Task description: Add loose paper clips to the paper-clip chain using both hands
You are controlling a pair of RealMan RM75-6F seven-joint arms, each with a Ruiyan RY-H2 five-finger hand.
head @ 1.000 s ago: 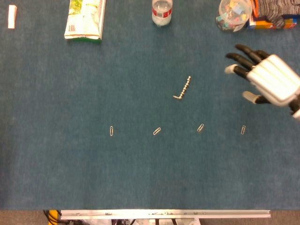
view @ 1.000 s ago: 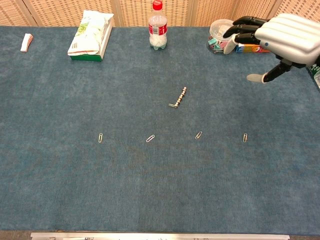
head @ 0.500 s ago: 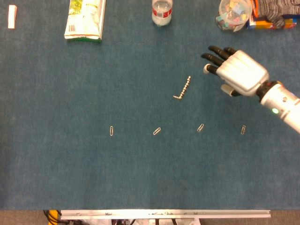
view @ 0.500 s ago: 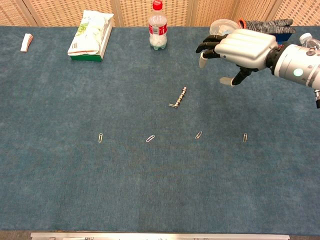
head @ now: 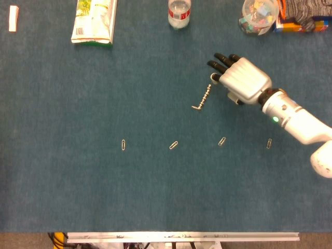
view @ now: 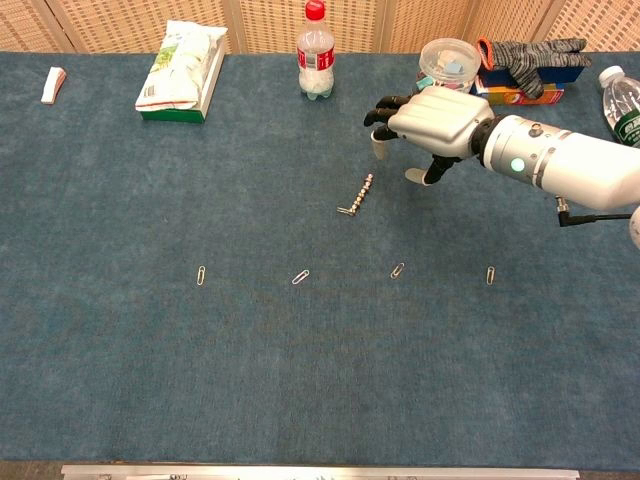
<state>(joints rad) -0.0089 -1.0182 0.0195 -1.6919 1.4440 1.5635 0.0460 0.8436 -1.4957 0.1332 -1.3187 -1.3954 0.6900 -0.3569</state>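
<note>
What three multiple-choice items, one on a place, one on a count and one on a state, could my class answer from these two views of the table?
1. Where is the right hand?
A. Over the tissue pack
B. Just right of the paper-clip chain's far end
C. At the near table edge

2. How many loose paper clips lie in the row nearer the camera than the paper-clip chain?
A. Two
B. Four
C. Six

3. What does the right hand hold?
A. Nothing
B. The bottle
C. A loose clip

Key: 1 B, its fingertips sit beside the chain's upper end. 2 B, the loose paper clips number four. 3 A, its fingers are spread, with no object between them.
</note>
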